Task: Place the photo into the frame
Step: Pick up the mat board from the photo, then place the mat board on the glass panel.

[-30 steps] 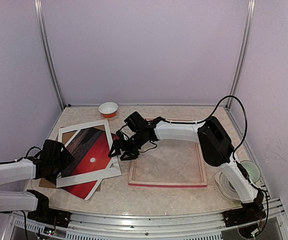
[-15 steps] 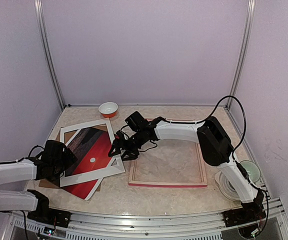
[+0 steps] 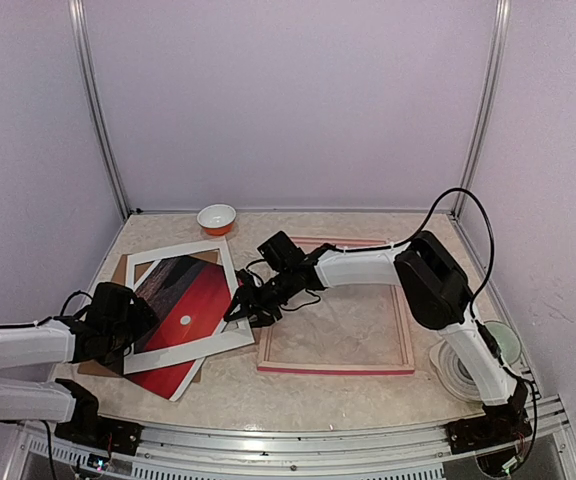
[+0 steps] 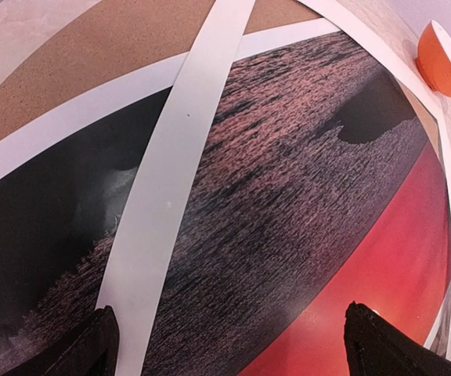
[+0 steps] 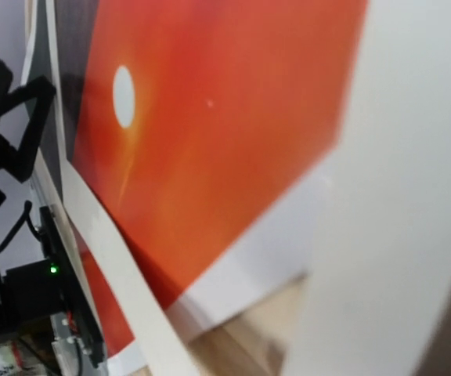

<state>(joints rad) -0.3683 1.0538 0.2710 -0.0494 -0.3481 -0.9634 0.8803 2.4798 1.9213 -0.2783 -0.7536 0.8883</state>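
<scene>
Mat (image 3: 193,352): slid toward frame (image 3: 338,368) since 1 s ago, right claw (image 3: 251,304) at its corner.
Right claw: narrowing; clamped or not, cannot tell.
Left claw (image 4: 229,345): wide apart.
Photo (image 3: 183,300): on worktop (image 3: 338,320) left of frame, under mat, getting uncovered.

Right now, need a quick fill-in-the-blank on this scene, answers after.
The white rectangular mat border lies on the red sunset photo, which rests on a ___ backing board. The thin pink rectangular frame is ___, only tabletop showing inside. The small orange bowl sits by the ___ wall. The left tool hangs ___ over the photo.
Missing: brown; empty; back; open.
</scene>
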